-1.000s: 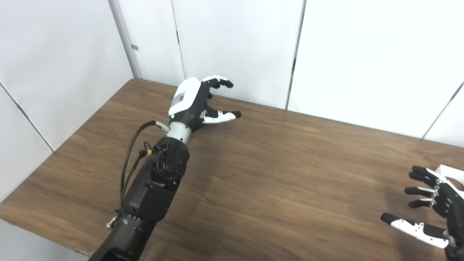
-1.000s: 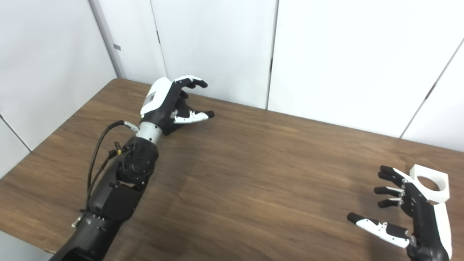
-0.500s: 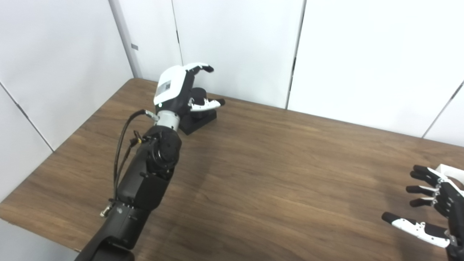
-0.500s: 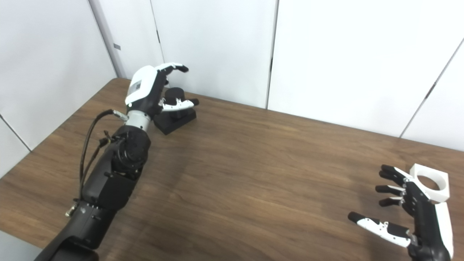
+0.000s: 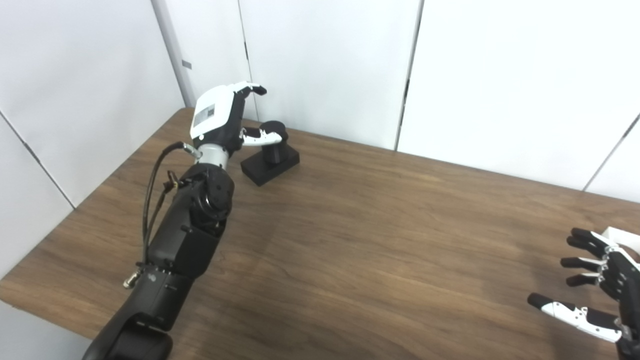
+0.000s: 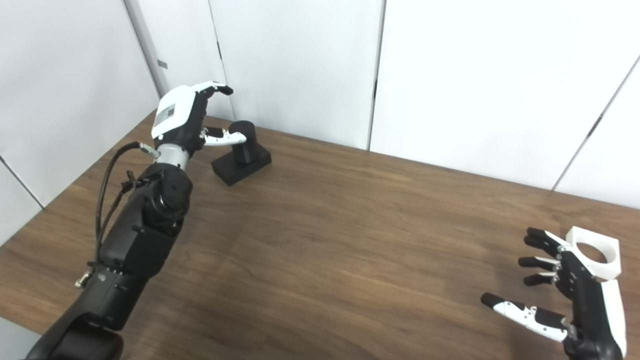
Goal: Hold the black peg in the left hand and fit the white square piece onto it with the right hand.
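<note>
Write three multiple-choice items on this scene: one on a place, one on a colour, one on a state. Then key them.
1. Where does the black peg stand?
A. far left of the table
B. near right corner
C. table's middle

2. What colour is the square piece with the round hole?
A. black
B. white
C. red

3. What is the right hand doing?
A. gripping the square piece
B. open, holding nothing
C. holding the peg

Key: 1 A, beside the left hand. 2 B, plainly white. 3 B, its fingers are spread.
</note>
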{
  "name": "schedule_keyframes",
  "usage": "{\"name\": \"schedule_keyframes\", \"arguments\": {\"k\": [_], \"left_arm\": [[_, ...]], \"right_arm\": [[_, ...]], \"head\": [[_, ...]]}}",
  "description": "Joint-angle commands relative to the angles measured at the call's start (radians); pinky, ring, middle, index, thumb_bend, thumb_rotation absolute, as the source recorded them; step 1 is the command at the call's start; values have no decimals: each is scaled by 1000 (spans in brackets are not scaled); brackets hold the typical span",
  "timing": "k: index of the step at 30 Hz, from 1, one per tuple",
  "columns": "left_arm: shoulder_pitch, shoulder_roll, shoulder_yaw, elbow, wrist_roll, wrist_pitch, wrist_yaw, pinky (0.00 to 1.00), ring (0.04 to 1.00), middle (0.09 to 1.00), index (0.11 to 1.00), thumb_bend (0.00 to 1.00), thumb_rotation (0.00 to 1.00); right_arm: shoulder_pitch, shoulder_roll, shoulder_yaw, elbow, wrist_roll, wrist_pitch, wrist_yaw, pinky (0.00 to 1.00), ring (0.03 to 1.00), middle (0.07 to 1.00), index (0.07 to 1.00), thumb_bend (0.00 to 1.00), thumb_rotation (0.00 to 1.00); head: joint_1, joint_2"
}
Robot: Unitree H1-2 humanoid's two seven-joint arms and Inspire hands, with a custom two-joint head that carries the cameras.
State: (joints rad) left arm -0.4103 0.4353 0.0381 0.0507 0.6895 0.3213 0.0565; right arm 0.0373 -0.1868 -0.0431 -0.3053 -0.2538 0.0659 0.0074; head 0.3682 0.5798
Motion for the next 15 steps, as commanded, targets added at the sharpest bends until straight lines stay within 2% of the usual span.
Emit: {"name": "schedule_keyframes", "arguments": {"k": [1,6,15], "left_arm": [[-64,37,4,5,7,3,17,645,904,871,748,948,277],[-76,56,-12,42,17,32,3,640,889,871,746,974,336],[-82,74,-43,105,13,85,-19,681,905,898,763,998,373]], "right_arm": [[-21,-6,-11,-40,8,-33,-8,484,635,761,765,606,0],[-20,-8,-13,-45,14,-33,-6,487,635,762,764,600,0],[-17,-3,-13,-60,14,-20,-6,480,626,752,754,622,0]], "head": [[0,0],[-6,1],[-8,7]]}}
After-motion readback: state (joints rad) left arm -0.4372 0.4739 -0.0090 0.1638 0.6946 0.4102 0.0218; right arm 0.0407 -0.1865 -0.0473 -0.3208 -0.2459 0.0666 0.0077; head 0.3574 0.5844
